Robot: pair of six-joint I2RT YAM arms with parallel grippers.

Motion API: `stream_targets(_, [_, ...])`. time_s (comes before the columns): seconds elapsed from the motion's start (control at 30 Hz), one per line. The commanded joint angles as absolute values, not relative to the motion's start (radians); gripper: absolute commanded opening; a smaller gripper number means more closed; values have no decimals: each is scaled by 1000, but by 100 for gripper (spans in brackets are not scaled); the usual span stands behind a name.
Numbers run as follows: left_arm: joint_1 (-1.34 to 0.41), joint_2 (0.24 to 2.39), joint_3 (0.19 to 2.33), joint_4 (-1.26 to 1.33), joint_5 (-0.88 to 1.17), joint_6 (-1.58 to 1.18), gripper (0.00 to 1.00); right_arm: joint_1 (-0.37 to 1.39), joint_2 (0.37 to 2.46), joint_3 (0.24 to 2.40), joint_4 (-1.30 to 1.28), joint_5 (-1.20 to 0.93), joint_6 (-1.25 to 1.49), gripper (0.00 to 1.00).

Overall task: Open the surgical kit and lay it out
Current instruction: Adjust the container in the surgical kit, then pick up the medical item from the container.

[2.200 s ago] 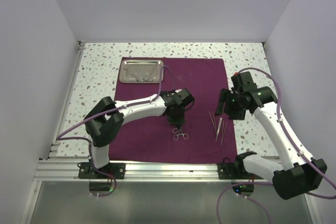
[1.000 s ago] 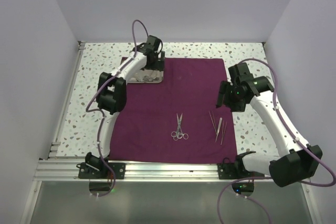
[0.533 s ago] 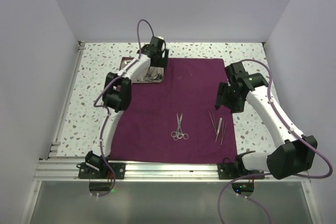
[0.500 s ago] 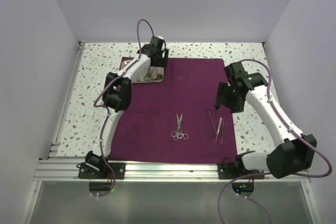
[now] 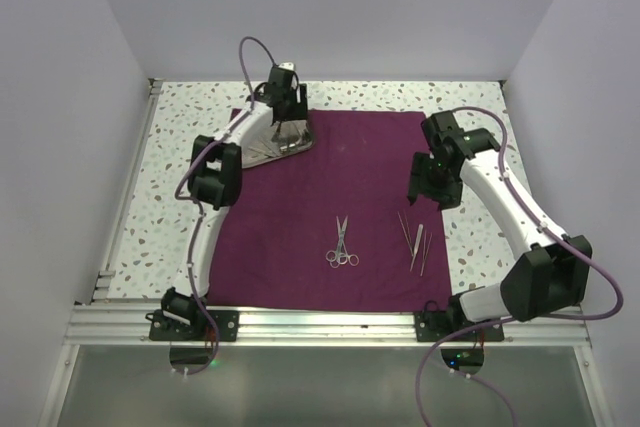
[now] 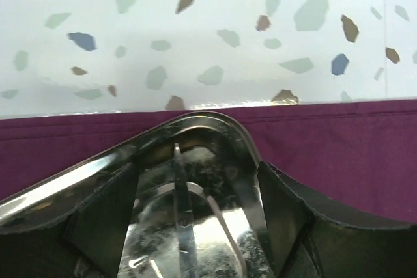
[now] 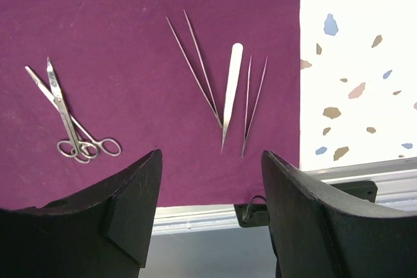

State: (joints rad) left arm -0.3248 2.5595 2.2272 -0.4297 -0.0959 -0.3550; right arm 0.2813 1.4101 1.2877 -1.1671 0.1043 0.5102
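Observation:
The dark magenta cloth wrap (image 5: 330,187) lies spread flat on the table. At its far left corner the steel tray (image 5: 278,142) lies flat, turned askew. My left gripper (image 5: 285,107) is open around the tray's far corner. In the left wrist view the tray's corner (image 6: 215,128) sits between the fingers of the left gripper (image 6: 195,174), with a thin silver tool (image 6: 182,213) inside the tray. Scissors (image 5: 341,244) and tweezers (image 5: 415,237) lie on the cloth near the front. My right gripper (image 5: 435,182) hangs open above the cloth's right edge. Below the right gripper (image 7: 210,161) are the scissors (image 7: 68,122) and tweezers (image 7: 228,89).
The speckled table top (image 5: 190,117) borders the cloth on the left, far and right sides. An aluminium rail (image 5: 300,322) runs along the near edge. White walls close in the table on three sides.
The left gripper has opened around the tray's far corner and the tray has turned askew. The right arm has drawn slightly farther back over the cloth's right edge.

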Motion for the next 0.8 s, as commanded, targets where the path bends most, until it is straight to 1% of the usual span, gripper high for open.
stream_targets(0.0, [-273,2481,2169,-351,-22,-405,77,281,1430,1328,-1181,129,489,66])
stream_targets(0.1, [-262,2468,2168,-364,-5,-422,75,282,1442,1327,-1172,123,492,66])
stream_targets(0.27, [-261,2430,2097,-368,-31,-407,72,282,1453,1328,-1166,121,494,66])
stream_targets(0.37, [-264,2441,2082,-391,-25,-388,68,281,1451,1322,-1158,117,495,66])
stream_targets(0.47, [-279,2464,2082,-414,-18,-348,67,281,1456,1322,-1155,110,497,66])
stream_targets(0.5, [-291,2473,2086,-428,-31,-325,67,279,1456,1322,-1155,109,497,66])
stream_targets(0.53, [-310,2502,2126,-448,-96,-302,67,279,1454,1321,-1154,107,497,66])
stream_targets(0.6, [-365,2543,2181,-520,-155,-240,67,281,1451,1316,-1150,103,499,66])
stream_targets(0.63, [-380,2593,2248,-547,-220,-227,67,279,1451,1313,-1149,101,500,66])
stream_targets(0.7, [-419,2641,2308,-612,-264,-213,66,281,1442,1312,-1149,98,502,66])
stream_targets(0.77, [-428,2649,2287,-618,-296,-238,64,278,1436,1302,-1149,97,502,66])
